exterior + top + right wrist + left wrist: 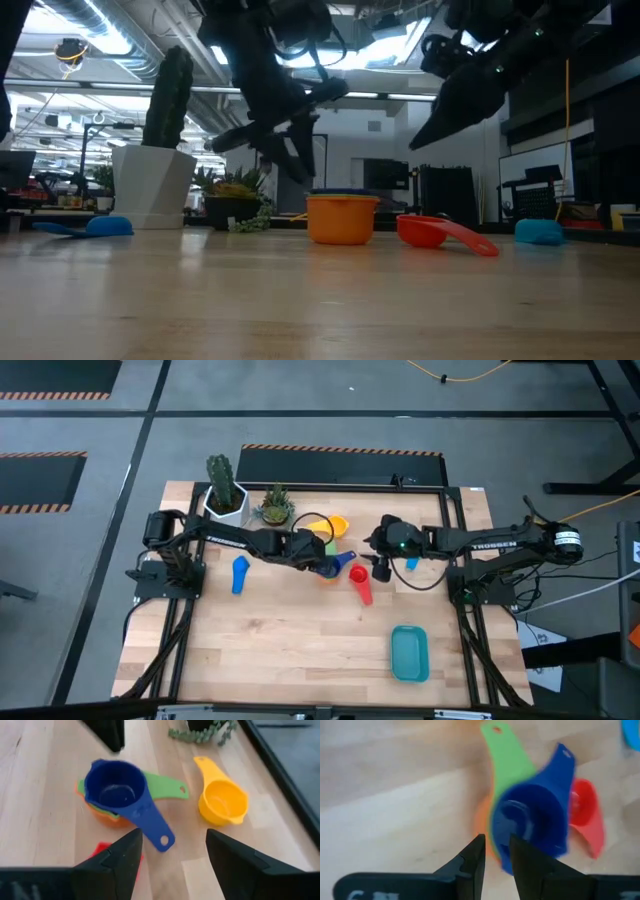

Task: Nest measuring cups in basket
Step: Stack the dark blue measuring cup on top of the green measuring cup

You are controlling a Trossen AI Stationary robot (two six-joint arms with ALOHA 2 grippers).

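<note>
While the small teal plastic basket [409,653] sits empty near the worktop's [280,640] front edge, dark blue, green and orange plastic measuring cups [114,795] are stacked mid-worktop; yellow, red and light blue ones wait. Left pincer [495,852] hovers slightly parted, empty; right pincer [172,852] spread, empty.

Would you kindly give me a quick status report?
Left gripper open above stack: dark blue cup in green, in orange. Right gripper open, empty. Teal basket empty, far off.
</note>
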